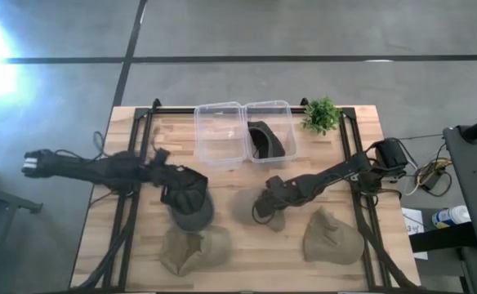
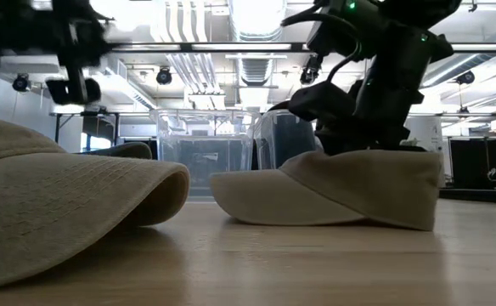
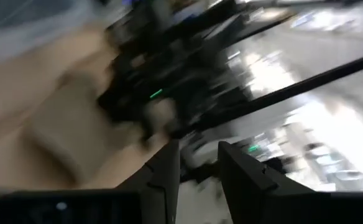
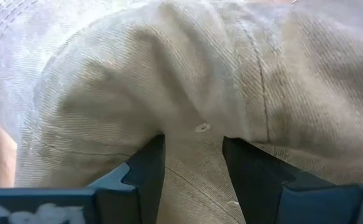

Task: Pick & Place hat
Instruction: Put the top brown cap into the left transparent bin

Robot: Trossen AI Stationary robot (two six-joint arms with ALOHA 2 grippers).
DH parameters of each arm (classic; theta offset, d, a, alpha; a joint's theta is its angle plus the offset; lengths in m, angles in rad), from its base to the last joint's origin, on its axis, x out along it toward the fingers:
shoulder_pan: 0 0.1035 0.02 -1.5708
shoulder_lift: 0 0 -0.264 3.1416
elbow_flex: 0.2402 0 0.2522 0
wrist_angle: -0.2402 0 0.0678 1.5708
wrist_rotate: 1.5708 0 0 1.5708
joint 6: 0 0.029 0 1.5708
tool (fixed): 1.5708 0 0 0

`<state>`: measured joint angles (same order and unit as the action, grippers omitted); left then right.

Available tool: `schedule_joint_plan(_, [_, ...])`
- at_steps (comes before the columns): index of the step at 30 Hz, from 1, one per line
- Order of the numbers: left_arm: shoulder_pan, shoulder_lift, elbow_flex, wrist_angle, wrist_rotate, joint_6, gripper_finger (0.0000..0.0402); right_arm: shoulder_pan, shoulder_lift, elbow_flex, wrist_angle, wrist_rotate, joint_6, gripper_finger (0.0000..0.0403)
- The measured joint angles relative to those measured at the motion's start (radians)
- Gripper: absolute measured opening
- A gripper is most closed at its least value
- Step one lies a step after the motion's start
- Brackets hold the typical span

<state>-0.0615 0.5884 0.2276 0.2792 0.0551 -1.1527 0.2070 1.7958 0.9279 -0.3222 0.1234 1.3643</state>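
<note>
A beige hat (image 1: 245,207) (image 2: 341,191) lies crown up at the table's middle. My right gripper (image 1: 266,202) (image 4: 192,140) is open and comes down on its crown from the right. A dark hat (image 1: 194,219) lies on the table left of it. My left gripper (image 1: 186,193) (image 3: 199,149) hovers level above the dark hat, open, with nothing between its fingers. Another beige hat (image 1: 193,249) (image 2: 53,204) rests near the front edge. One more beige hat (image 1: 332,238) lies at the front right. My right gripper stands on the beige hat's crown (image 4: 197,93), its fingers slanting steeply down from the table's right side. The two fingertips (image 4: 145,163) dent the cloth, and a ridge of crown cloth with an eyelet (image 4: 201,127) rises between them. The hat lies on the table.
Two clear bins (image 1: 220,131) (image 1: 283,114) stand side by side at the far edge; the right one holds a dark hat (image 1: 267,140). A small green plant (image 1: 321,114) stands at the far right corner. Black rails run along the table's left and right sides.
</note>
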Motion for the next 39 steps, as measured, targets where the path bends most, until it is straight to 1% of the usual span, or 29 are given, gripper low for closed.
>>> schedule_joint_plan(3, [-0.027,0.148,0.024,0.007,-0.004,-0.016,0.0103,-0.002,0.001,-0.001,-0.001,0.004,0.027,0.0166])
schedule_joint_plan(6, [-0.065,0.27,0.044,-0.016,-0.055,-0.049,0.0103,-0.002,0.002,-0.001,-0.002,0.006,0.064,0.0166])
schedule_joint_plan(8, [-0.095,0.337,0.086,0.038,-0.081,-0.068,0.0103,-0.002,0.002,-0.001,0.001,-0.005,0.069,0.0166])
schedule_joint_plan(10, [-0.129,0.405,0.115,0.039,-0.103,-0.076,0.0103,-0.004,0.0,-0.002,0.004,-0.026,0.056,0.0166])
schedule_joint_plan(13, [-0.169,0.52,0.191,0.042,-0.156,-0.075,0.0103,-0.004,-0.001,-0.002,0.004,-0.031,0.025,0.0166])
schedule_joint_plan(15, [-0.182,0.598,0.255,0.051,-0.194,-0.075,0.0103,-0.005,-0.001,-0.003,0.005,-0.035,0.004,0.0166])
schedule_joint_plan(19, [-0.195,0.757,0.353,0.017,-0.272,-0.077,0.0103,-0.006,-0.001,-0.006,0.008,-0.041,-0.006,0.0166])
schedule_joint_plan(22, [-0.196,0.859,0.41,0.017,-0.285,-0.11,0.0103,-0.006,-0.002,-0.006,0.01,-0.043,-0.007,0.0166])
schedule_joint_plan(24, [-0.199,0.921,0.426,0.013,-0.283,-0.158,0.0103,-0.006,-0.002,-0.006,0.02,-0.055,-0.01,0.0166])
schedule_joint_plan(28, [-0.223,0.992,0.438,0.017,-0.291,-0.243,0.0103,-0.006,-0.002,-0.006,0.025,-0.07,-0.015,0.0166])
schedule_joint_plan(32, [-0.256,1.006,0.418,0.018,-0.391,-0.31,0.0103,-0.005,-0.002,-0.006,0.036,-0.074,-0.043,0.0166])
schedule_joint_plan(39, [-0.25,1.023,0.411,0.047,-0.401,-0.34,0.0103,-0.004,-0.001,-0.007,0.063,-0.11,-0.091,0.0166])
